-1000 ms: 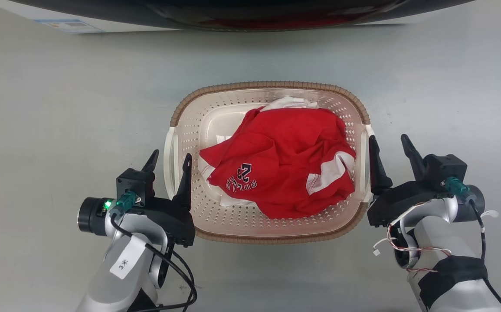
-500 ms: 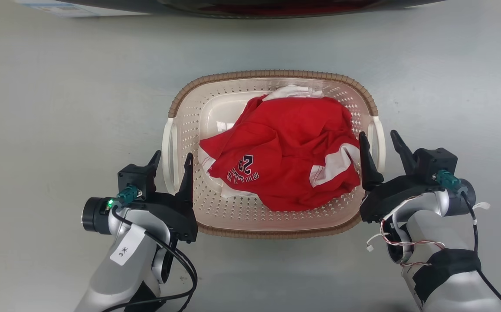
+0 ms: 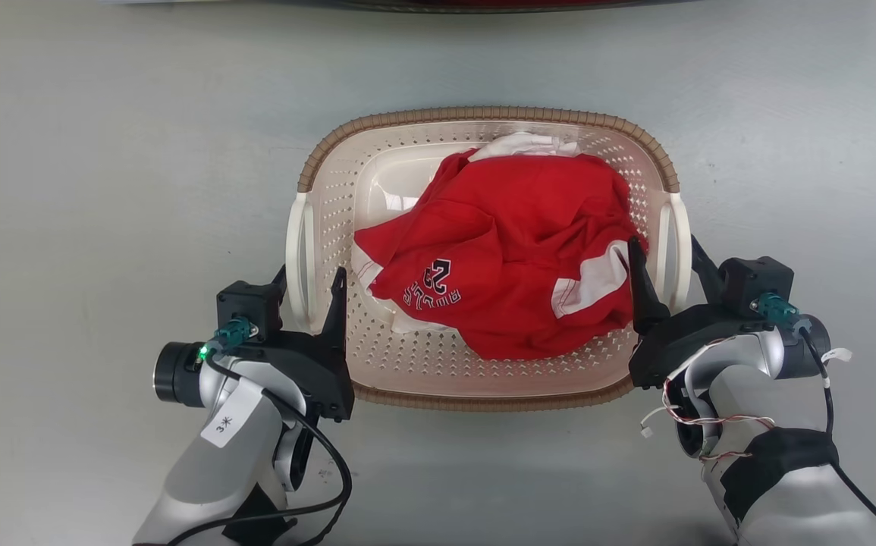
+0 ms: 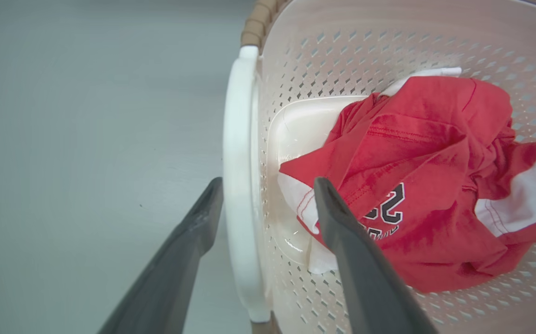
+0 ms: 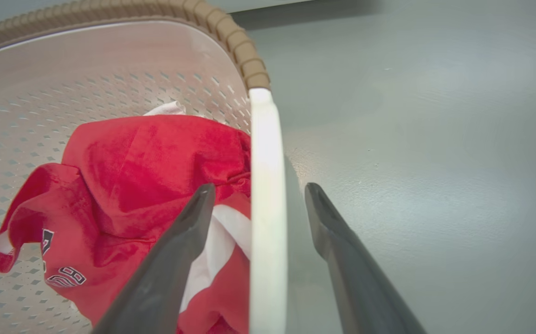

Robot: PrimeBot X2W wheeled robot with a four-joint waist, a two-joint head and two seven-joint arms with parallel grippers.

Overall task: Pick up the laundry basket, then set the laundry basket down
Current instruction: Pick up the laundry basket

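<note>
The laundry basket (image 3: 483, 115) stands on the grey floor in the middle of the head view, cream and perforated with a brown rim. A crumpled red shirt (image 3: 506, 258) with white trim lies in it. My left gripper (image 3: 310, 273) is open and straddles the white left handle (image 3: 297, 258), one finger outside and one inside the basket wall. The left wrist view shows that handle (image 4: 240, 185) between the left gripper's (image 4: 268, 183) fingers. My right gripper (image 3: 664, 243) is open astride the right handle (image 3: 680, 235). In the right wrist view the handle (image 5: 268, 185) runs between the right gripper's (image 5: 259, 188) fingers.
The dark lower edge of a washing machine (image 3: 483, 2) runs along the top of the head view. Bare grey floor (image 3: 104, 189) lies to the left, right and front of the basket.
The head camera has shifted. My right gripper moved in from beside the basket until its fingers straddle the right handle. The left gripper slid back along the left handle.
</note>
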